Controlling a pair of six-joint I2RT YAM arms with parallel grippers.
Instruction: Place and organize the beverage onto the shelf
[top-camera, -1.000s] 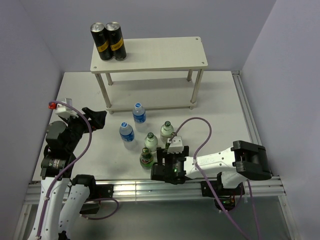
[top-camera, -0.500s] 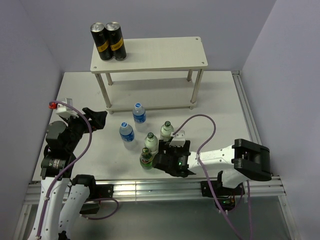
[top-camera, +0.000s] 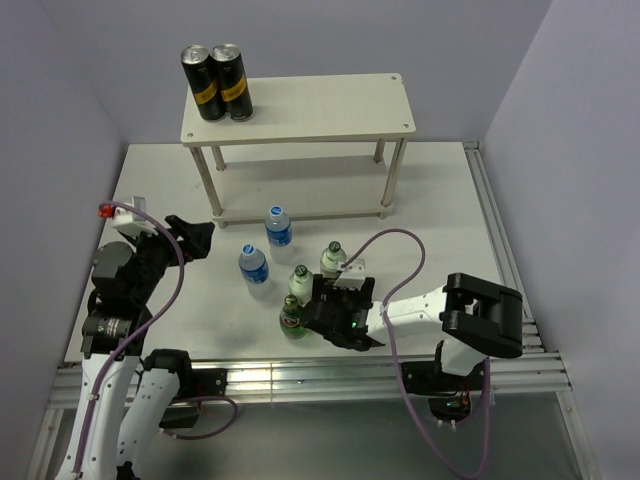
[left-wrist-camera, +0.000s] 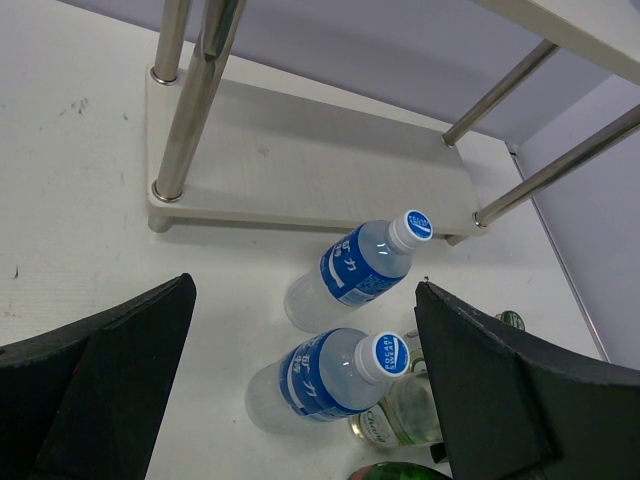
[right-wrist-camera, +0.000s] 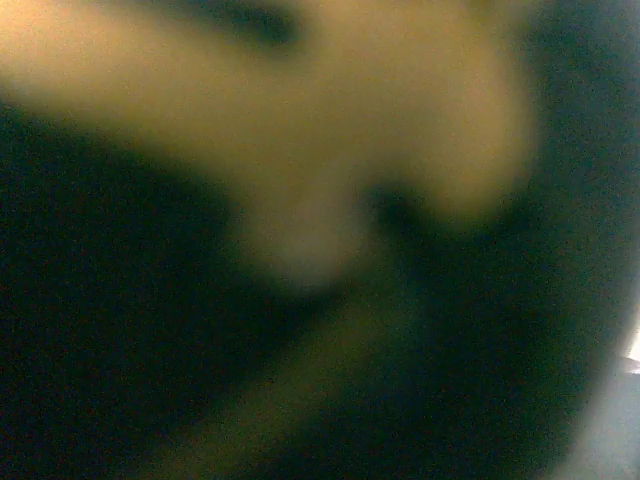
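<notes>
My right gripper (top-camera: 318, 306) sits low over the table (top-camera: 440, 200), close against the dark green bottle (top-camera: 292, 318) and a clear bottle (top-camera: 302, 281). Its wrist view is only a blur, so I cannot tell whether the fingers are parted or closed on anything. My left gripper (top-camera: 197, 236) hangs with fingers spread wide, holding nothing, facing two blue-capped bottles (top-camera: 254, 264) standing near the shelf (top-camera: 320, 105), whose top board carries two black cans (top-camera: 222, 84) at its left end.
</notes>
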